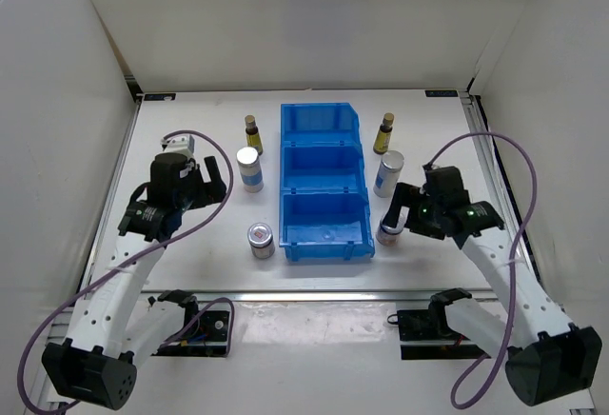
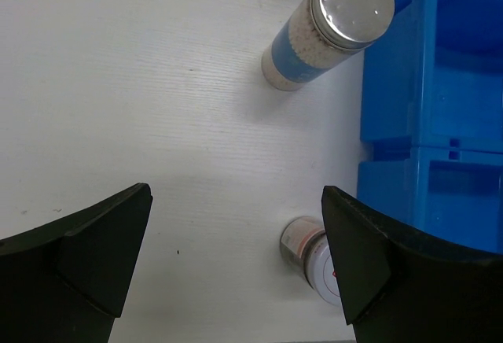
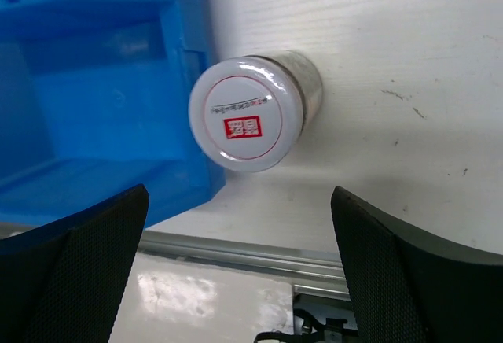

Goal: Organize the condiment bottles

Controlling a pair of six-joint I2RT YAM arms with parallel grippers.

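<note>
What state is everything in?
Blue bin: all three compartments empty.
Left brown bottle: upright, capped.
Right brown bottle: upright, capped.
Left tall cylinder: upright, lidded.
Right tall cylinder: upright, lidded.
Left short jar: upright, lidded.
Right short jar: upright, lidded.
Left gripper: fingers open, empty.
Right gripper: fingers open, empty.

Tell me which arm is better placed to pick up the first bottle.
Right. The right tool is open and lined up over the short jar beside the blue bin's near compartment. The left tool, also open, hovers over bare table between the white cylinder and the other short jar.
</note>
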